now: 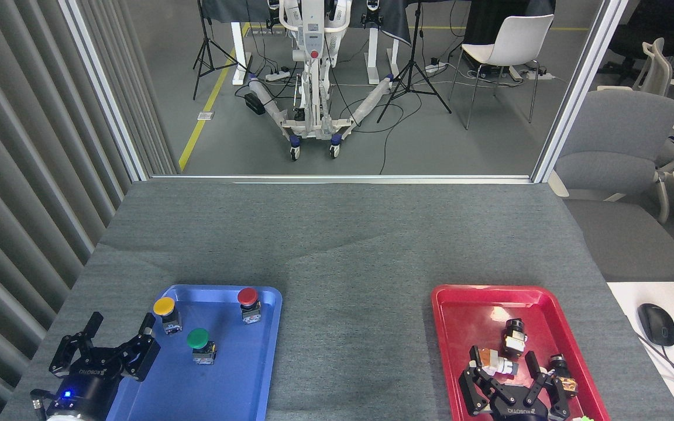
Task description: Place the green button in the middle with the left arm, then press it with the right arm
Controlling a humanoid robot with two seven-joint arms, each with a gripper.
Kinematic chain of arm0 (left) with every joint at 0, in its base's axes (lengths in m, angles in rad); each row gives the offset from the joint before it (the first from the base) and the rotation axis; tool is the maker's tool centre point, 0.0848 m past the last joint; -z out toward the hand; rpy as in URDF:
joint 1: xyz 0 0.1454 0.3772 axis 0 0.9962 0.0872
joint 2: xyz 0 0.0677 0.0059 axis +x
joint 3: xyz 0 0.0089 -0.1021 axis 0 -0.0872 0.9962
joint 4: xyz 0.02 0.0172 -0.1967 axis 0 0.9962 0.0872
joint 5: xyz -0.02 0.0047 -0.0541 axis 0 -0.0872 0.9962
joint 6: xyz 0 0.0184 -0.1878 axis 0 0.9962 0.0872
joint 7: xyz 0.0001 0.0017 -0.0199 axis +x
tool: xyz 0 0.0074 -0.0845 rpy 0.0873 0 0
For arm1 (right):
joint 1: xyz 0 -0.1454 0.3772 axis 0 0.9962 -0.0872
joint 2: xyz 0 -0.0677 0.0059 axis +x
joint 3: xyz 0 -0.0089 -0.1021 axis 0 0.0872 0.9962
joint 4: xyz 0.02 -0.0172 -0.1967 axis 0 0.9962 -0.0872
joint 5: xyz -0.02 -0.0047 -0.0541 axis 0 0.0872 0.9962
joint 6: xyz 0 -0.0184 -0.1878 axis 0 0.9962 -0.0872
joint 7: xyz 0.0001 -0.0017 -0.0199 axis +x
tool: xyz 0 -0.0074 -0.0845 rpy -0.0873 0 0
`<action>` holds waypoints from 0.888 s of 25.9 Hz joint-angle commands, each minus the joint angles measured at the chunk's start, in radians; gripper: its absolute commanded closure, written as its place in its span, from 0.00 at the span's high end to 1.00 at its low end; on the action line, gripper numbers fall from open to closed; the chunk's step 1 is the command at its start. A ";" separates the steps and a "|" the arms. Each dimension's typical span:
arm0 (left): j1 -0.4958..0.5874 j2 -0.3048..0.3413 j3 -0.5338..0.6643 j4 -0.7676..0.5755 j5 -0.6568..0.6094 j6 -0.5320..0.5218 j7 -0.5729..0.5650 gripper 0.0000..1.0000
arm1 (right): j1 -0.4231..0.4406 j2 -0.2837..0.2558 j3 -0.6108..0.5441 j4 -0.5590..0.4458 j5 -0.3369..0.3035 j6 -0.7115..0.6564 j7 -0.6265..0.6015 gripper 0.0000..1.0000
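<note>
A blue tray (243,386) at the lower left of the frame holds three buttons: the green button (199,338) near its centre, a yellow button (164,307) up and left of it, and a red button (248,297) toward the upper right. At the lower right, a red tray (460,327) holds small parts (504,356). Bare grey table (348,327) lies between the trays. My left gripper (117,333) sits at the blue tray's left edge, fingers spread, holding nothing. My right gripper (509,377) hangs over the red tray, fingers spread.
</note>
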 commanded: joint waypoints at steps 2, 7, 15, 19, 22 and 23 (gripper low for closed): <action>0.008 -0.003 0.002 -0.011 0.006 0.005 0.004 1.00 | 0.022 0.002 0.002 -0.011 0.000 0.012 -0.020 1.00; 0.010 0.003 0.005 -0.077 0.015 0.004 -0.001 1.00 | 0.027 0.006 0.002 -0.046 0.000 0.023 -0.018 1.00; 0.013 0.000 0.002 -0.048 0.014 0.007 0.002 1.00 | 0.061 0.012 0.000 -0.078 -0.002 0.009 -0.021 1.00; 0.011 0.003 0.000 -0.037 0.010 -0.008 -0.001 1.00 | 0.058 0.027 -0.001 -0.091 0.009 0.041 -0.021 1.00; 0.013 0.003 -0.001 -0.036 0.004 -0.014 -0.001 0.99 | 0.058 0.016 -0.001 -0.091 0.012 0.018 -0.023 1.00; 0.014 0.003 -0.001 -0.036 0.004 -0.016 -0.002 0.99 | 0.059 0.016 0.000 -0.092 0.010 0.015 -0.023 1.00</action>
